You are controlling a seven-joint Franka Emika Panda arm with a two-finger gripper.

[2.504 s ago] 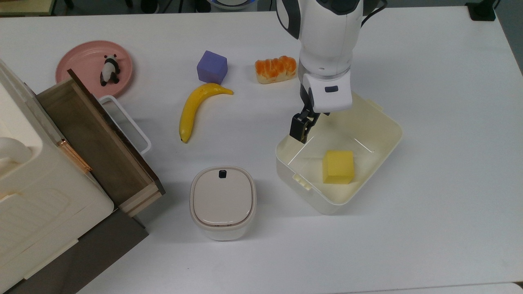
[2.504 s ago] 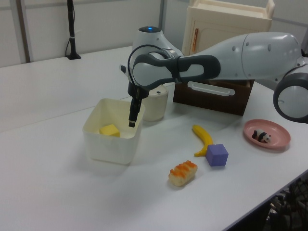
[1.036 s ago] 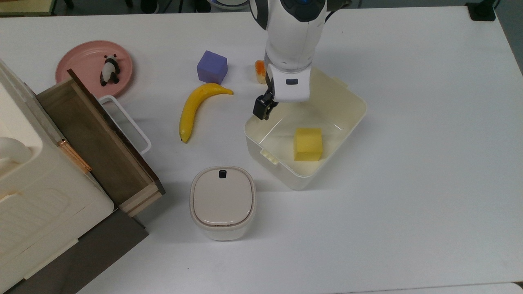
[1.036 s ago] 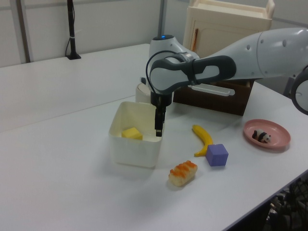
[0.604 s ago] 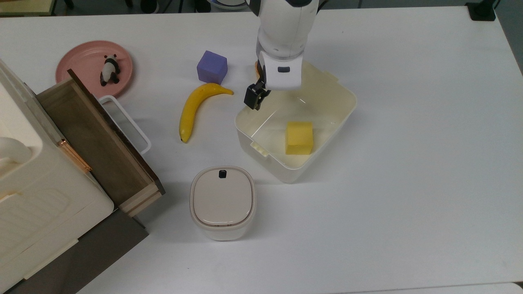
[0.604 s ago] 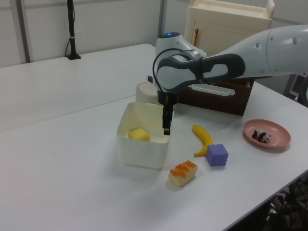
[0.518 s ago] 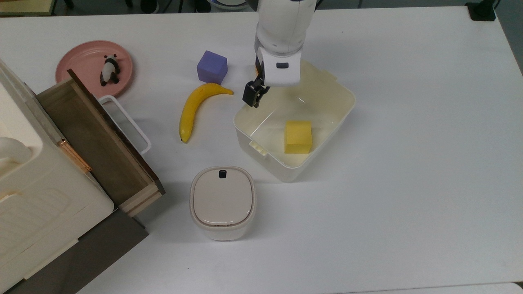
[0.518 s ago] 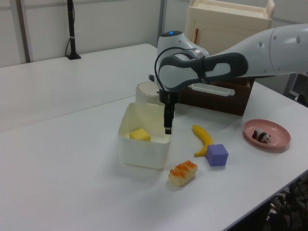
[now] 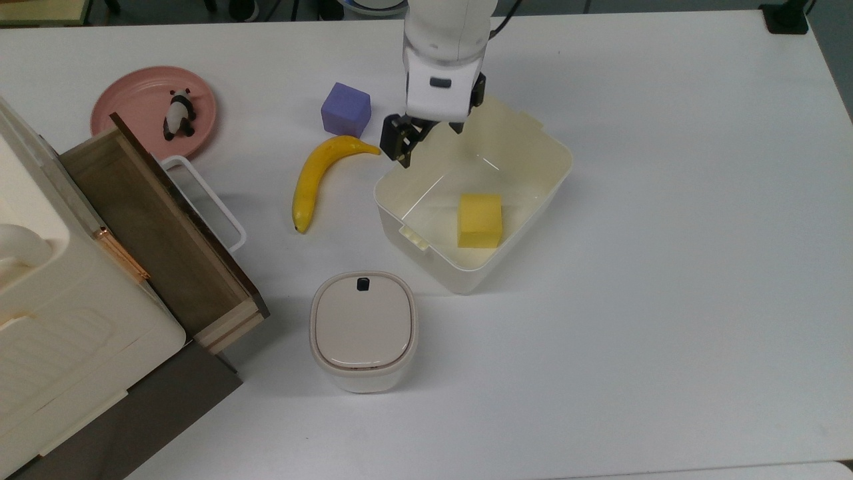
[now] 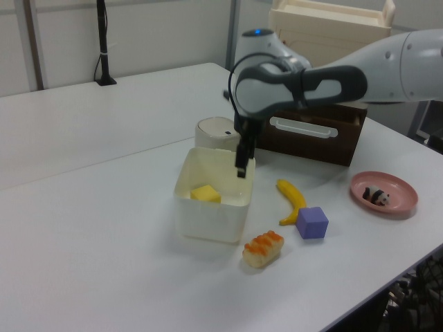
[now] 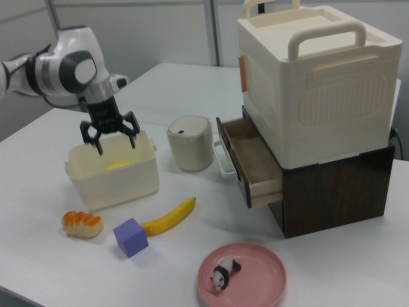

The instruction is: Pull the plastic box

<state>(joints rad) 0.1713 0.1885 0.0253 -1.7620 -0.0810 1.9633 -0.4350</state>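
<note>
The black two-finger gripper [image 11: 109, 136] has risen off the rim, fingers now spread wide above the cream-white rectangular plastic box [image 9: 533, 150], which has slid toward the yellow banana [image 9: 313, 177]; open white desk [image 9: 666, 267] remains on the top view's right.

Top view: overhead, looking almost straight down on the white table [image 9: 666, 267]; gripper [image 9: 430, 137] near the frame's upper middle, cabinet [image 9: 40, 313] at the top view's left edge.

Left view: low, oblique, from a table corner; gripper [image 10: 241, 164] mid-frame, cabinet behind it, pink plate [image 10: 383, 193] to the left view's right.

Right view: opposite side, closer to the cabinet [image 11: 316, 89]; gripper [image 11: 110, 137] far back at the right view's left.

All three share the plastic box [image 9: 533, 143], banana [image 9: 313, 180] and purple cube [image 9: 345, 110] beside the jaws.
</note>
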